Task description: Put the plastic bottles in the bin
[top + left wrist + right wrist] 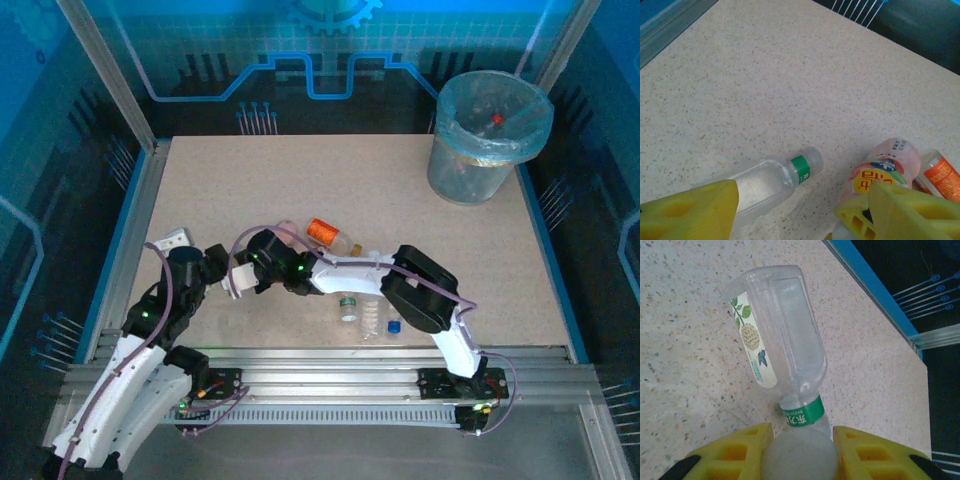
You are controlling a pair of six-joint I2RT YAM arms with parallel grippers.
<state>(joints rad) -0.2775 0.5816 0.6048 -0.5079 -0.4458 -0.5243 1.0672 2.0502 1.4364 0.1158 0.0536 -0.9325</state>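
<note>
Right gripper (800,437) clenched on the cap of a pink bottle (787,335) held above the table (680,315); left gripper (790,205) spread wide, holding nothing; bin (470,175) stands at the far right corner

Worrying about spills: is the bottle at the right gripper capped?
Capped: a whitish cap closes the pink bottle, between the fingers of the right gripper.

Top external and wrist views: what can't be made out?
- Round translucent grey bin: contents, top external; blurred by wall and pale blue liner.
- Clear green-banded plastic bottle: base, left wrist; behind a yellow finger.
- Pink bottle: near end, left wrist; behind the other finger.
- Right gripper: right wrist; whether it clamps the blurred white cap.
</note>
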